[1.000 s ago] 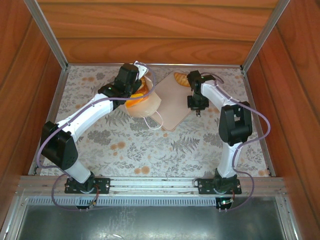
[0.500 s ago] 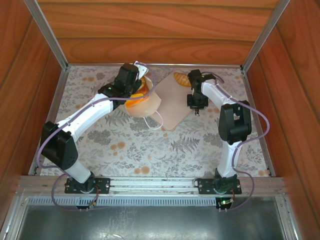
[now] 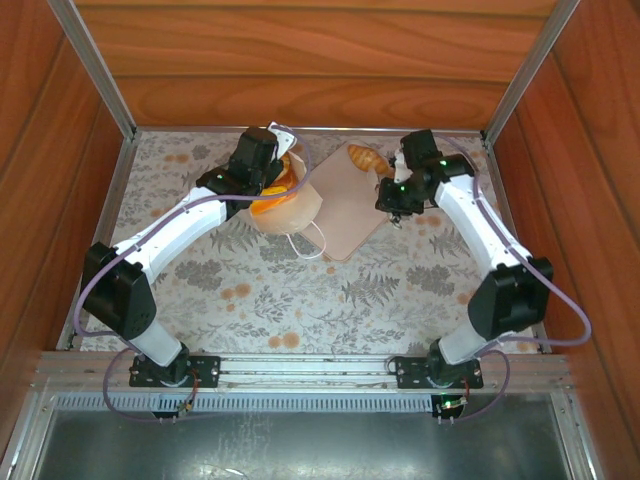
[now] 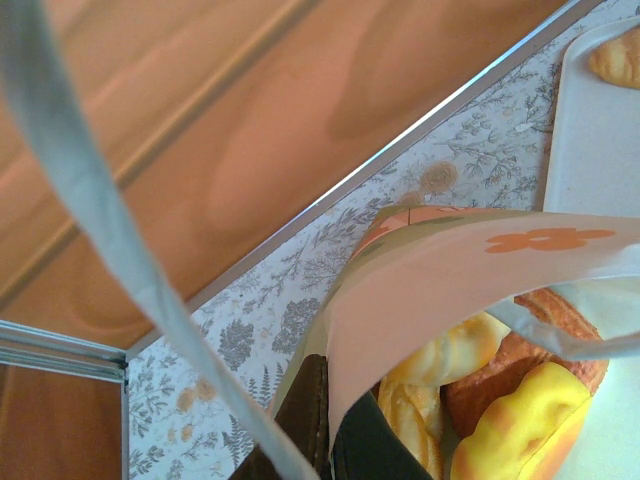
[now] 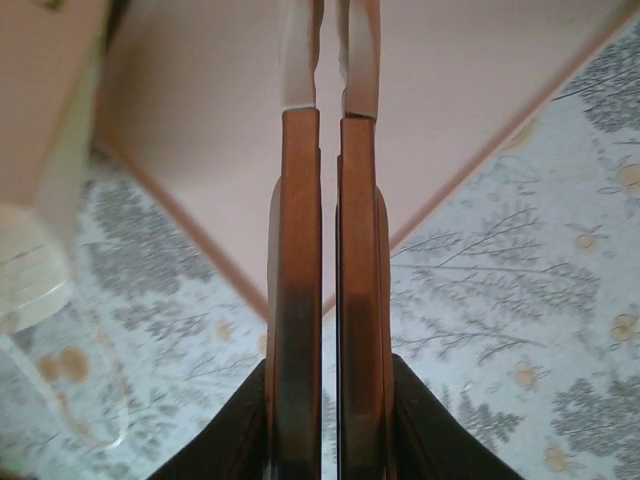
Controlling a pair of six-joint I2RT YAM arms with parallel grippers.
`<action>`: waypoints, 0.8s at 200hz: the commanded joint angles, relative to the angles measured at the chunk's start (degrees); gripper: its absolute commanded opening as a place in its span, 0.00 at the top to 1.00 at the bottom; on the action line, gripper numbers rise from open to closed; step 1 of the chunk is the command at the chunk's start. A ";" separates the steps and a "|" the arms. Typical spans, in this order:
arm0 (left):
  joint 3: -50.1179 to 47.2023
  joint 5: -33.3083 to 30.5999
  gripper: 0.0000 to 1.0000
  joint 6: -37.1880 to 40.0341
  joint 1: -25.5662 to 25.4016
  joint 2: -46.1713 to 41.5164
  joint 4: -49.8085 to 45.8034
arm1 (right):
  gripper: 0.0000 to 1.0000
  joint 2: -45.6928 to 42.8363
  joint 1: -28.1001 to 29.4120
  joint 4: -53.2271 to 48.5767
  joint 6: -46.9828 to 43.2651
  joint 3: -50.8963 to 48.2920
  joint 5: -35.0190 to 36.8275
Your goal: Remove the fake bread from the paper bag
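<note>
- The left gripper [image 4: 330, 425] is clenched on the rim of the small cream paper gift bag [image 4: 450, 270], its paper wall pinched between the dark fingers
- One white cord handle [image 4: 100, 220] loops up past the left wrist camera
- Inside the open bag lie glossy golden-orange toy pastries [image 4: 440, 360], among them a pale roll and a round brown bun
- The right gripper [image 5: 328, 60] hangs over the flat pink tray [image 5: 200, 120], jaws drawn almost together with a thin slit and nothing between them
- One golden toy croissant [image 3: 363, 157] rests on the tray's far corner
- The bag stands just beside the tray on the floral-print table covering [image 3: 300, 290]
</note>
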 commanded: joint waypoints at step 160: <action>1.08 -1.53 1.00 0.58 -0.68 0.72 0.58 | 0.68 -4.93 21.94 10.40 13.03 -4.11 -12.39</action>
